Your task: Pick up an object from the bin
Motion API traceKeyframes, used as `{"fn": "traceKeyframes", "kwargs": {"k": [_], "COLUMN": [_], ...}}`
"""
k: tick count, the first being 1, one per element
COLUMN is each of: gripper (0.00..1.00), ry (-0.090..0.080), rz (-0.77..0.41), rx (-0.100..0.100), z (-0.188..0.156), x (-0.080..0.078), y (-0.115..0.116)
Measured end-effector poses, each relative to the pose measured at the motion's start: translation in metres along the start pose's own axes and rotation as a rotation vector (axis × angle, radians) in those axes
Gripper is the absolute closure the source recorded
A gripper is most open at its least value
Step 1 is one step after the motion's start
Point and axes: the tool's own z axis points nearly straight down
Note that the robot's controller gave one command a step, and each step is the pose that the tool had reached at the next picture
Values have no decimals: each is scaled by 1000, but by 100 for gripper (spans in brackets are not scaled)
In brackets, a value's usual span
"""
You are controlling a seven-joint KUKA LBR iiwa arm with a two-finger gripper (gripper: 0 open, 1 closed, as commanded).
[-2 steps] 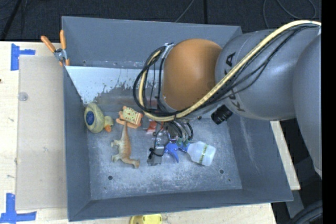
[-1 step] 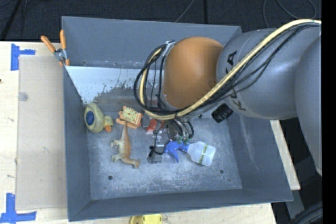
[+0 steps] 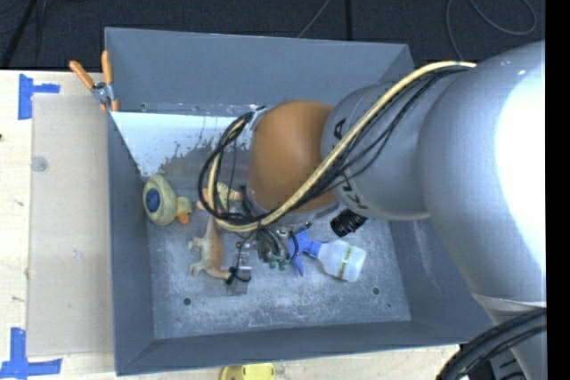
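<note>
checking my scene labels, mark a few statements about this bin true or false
1. The white bottle with a blue cap lies on its side, right of the end effector. True.
2. The round yellow toy sits at the right wall of the bin. False: it lies near the left wall.
3. The tan toy lies between the yellow toy and the bottle. True.
4. The bin holds a tall heap of things. False: only a few loose things.
</note>
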Motion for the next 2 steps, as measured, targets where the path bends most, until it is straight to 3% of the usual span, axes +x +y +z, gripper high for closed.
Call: {"fn": "traceKeyframes", "kwargs": {"k": [1,2], "gripper": [0,0], "ry": [8,2], "rz": [3,24], "rx": [3,0], "z": [39,2], "x": [3,5], "y": [2,-18]}}
